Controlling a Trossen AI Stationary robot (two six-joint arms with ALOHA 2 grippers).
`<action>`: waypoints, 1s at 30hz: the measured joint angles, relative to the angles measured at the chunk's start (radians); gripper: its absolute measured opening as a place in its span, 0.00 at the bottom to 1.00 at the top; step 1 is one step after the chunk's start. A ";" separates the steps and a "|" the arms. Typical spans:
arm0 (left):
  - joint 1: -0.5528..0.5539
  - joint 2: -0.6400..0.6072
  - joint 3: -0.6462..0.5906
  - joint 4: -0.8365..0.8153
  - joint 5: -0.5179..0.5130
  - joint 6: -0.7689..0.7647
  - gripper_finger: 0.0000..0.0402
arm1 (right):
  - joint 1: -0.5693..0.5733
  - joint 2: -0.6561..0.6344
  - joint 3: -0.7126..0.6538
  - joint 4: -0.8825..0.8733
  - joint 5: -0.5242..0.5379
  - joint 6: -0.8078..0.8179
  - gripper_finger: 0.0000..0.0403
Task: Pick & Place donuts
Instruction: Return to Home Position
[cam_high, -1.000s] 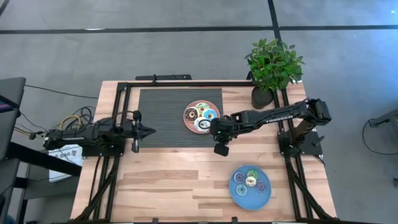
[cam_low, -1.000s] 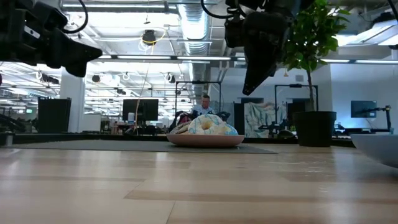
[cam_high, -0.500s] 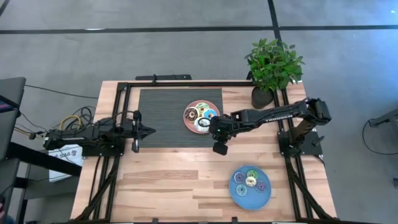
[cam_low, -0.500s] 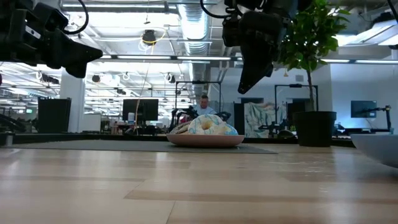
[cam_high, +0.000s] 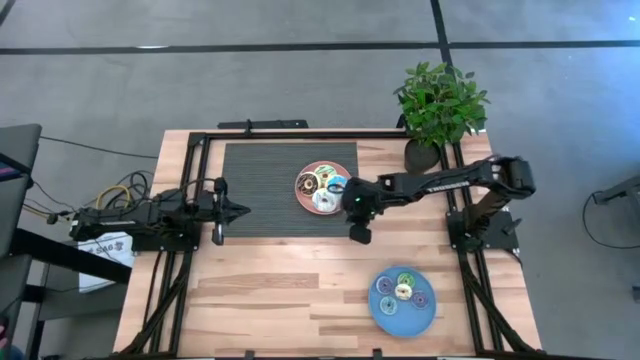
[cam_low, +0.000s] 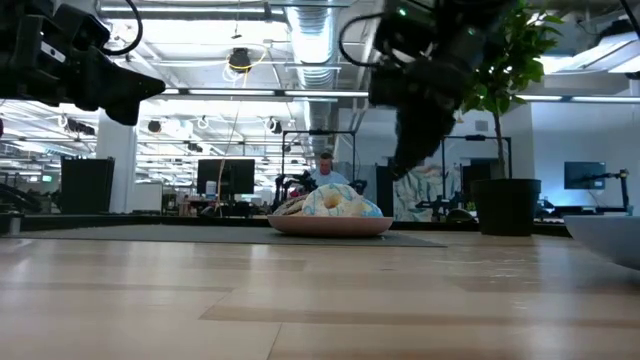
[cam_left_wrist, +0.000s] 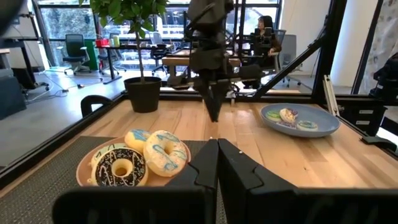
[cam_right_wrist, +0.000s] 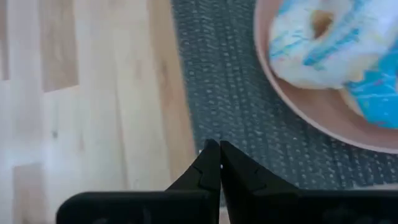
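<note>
Wooden worktop (cam_high: 270, 290) holds a round pink plate (cam_high: 321, 164) of big iced toy donuts (cam_high: 326, 186) and a round blue plate (cam_high: 398, 322) of small donuts (cam_high: 403, 290). Both grippers are pressed together and empty: the right gripper (cam_high: 358, 236) hangs beside the pink plate and, I think, should lift away without bumping it, while the left gripper (cam_high: 240, 211) waits well apart. Donuts lie mostly flat, holes up, round with no long side.

The right gripper (cam_high: 360, 237) is sliding sideways toward its own base (after a brief drift the other way), so the pink plate (cam_high: 322, 187) beside its pressed-together fingertips is falling farther off, and the mat (cam_high: 270, 185) edge is coming under them.
</note>
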 joint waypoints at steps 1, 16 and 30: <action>0.000 0.000 0.000 0.000 0.000 -0.001 0.00 | -0.010 -0.015 -0.031 0.034 -0.001 -0.004 0.00; 0.000 0.000 -0.001 -0.001 0.001 0.000 0.00 | 0.076 -0.693 -0.721 0.460 0.101 0.170 0.00; 0.000 0.000 -0.001 -0.001 0.001 0.006 0.00 | 0.152 -1.415 -0.976 0.341 0.138 0.113 0.00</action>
